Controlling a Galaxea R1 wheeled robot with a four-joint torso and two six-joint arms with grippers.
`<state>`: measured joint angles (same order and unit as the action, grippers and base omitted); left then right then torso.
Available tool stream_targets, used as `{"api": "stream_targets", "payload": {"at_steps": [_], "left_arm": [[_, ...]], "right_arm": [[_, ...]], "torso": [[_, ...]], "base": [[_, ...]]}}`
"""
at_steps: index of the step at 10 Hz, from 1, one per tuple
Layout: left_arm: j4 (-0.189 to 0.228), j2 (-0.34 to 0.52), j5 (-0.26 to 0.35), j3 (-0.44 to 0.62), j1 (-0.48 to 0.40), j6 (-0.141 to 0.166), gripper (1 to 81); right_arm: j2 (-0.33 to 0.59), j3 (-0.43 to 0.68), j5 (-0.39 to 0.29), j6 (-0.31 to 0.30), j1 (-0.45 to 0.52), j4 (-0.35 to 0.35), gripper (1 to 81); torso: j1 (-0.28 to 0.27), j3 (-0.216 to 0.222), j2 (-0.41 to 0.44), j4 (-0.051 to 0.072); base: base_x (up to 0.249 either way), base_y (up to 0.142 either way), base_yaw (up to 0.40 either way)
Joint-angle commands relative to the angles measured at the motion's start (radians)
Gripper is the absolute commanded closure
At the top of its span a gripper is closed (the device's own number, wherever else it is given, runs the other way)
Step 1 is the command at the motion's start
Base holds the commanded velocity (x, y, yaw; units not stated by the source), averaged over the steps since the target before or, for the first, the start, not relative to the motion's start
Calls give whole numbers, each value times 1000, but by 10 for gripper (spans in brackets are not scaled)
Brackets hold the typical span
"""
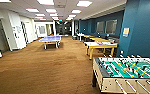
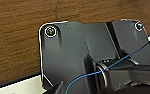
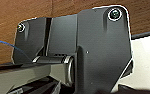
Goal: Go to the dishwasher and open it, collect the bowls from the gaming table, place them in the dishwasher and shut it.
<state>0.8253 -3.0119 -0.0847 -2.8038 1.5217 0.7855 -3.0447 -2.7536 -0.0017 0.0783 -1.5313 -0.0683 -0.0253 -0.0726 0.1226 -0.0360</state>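
Head view: a green-field table-football table with steel rods (image 1: 127, 72) stands at lower right, cut off by the frame edge, on brown carpet (image 1: 46, 67).
Beyond: a yellow-legged table (image 1: 101, 46) sits just behind it; a blue table-tennis table (image 1: 50, 39) stands well apart, down the hall.
Task items: no bowl can be made out on the field; the dishwasher is not among these furnishings.
Step in hand: judged as driving, with the gaming table near.
Next move calls for: driving on to the dishwasher and opening it.
Grippers: the wrist views give dark robot plates over carpet; whether either gripper's fingers are apart or together cannot be told.
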Motion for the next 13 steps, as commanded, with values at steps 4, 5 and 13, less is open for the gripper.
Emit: {"api": "stream_targets", "payload": {"at_steps": [4, 5, 13], "left_arm": [[0, 7, 39, -6, -56, -2, 10], [0, 7, 39, -6, -56, -2, 10], [0, 5, 39, -6, -56, -2, 10]], "right_arm": [[1, 2, -57, 1, 56, 2, 10], [1, 2, -55, 1, 55, 2, 10], [1, 2, -57, 1, 53, 2, 10]], "torso": [[0, 0, 0, 0], [0, 0, 0, 0], [0, 0, 0, 0]], "base": [[131, 0, 0], [131, 0, 0], [123, 0, 0]]}}
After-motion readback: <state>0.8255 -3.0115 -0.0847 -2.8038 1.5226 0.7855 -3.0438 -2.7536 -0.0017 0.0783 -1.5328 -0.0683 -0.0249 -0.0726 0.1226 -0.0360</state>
